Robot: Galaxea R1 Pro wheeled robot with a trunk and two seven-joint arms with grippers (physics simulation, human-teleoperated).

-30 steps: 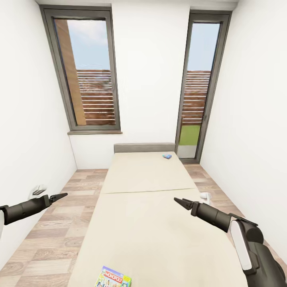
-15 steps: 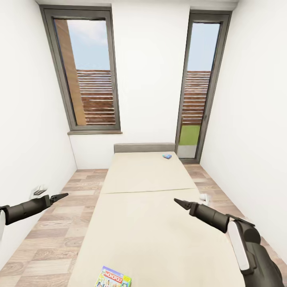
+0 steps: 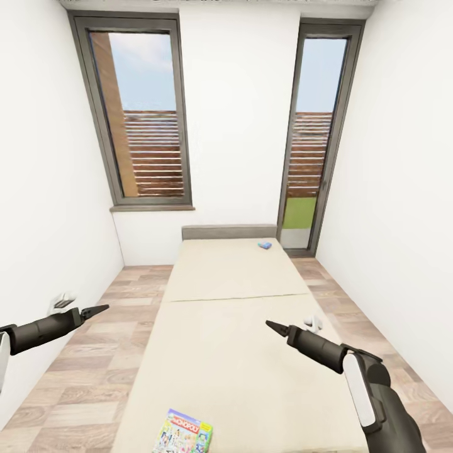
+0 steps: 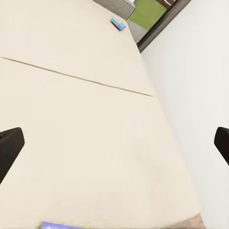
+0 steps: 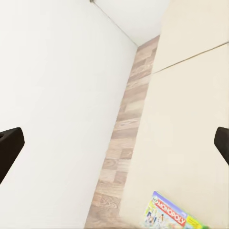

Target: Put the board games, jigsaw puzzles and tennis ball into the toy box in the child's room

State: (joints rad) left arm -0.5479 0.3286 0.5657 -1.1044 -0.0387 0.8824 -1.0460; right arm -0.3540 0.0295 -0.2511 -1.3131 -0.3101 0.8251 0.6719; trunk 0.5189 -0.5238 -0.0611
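A colourful green-yellow board game box (image 3: 182, 432) lettered MONOPOLY lies flat near the foot of the cream bed (image 3: 233, 283); it also shows as the box (image 5: 174, 219) in the right wrist view. A small blue board game box (image 3: 265, 245) rests by the grey headboard (image 3: 228, 231), and appears as the blue box (image 4: 118, 23) in the left wrist view. My left gripper (image 3: 100, 308) hovers open over the floor left of the bed. My right gripper (image 3: 269, 325) is open above the mattress, holding nothing. The table and toy box are out of view.
White walls close in on both sides, with a narrow strip of wood plank floor (image 3: 94, 352) on each side of the bed. A tall window (image 3: 141, 113) and a glazed door (image 3: 311, 138) are in the far wall.
The head view has shifted slightly. My right gripper has drifted left and lower over the mattress. The left arm has barely moved.
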